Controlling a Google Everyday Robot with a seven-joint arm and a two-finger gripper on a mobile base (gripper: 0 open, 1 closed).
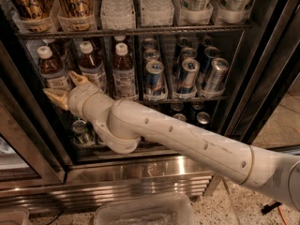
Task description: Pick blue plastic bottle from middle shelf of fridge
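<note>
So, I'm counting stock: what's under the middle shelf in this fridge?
Can tops show below it at left and at right. The arm covers everything between them. The gripper, jaws open, is up at the middle shelf, by the leftmost bottle.

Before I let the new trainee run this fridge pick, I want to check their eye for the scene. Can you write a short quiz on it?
1. True or false: the claw is at the right end of the middle shelf.
2. How many white-capped bottles stand in that shelf's front row?
3. What stands to the right of those bottles? A: blue-and-silver cans; B: milk cartons; C: jars.
Key: 1 false, the claw is open at the left end, by the leftmost bottle. 2 three. 3 A.
</note>
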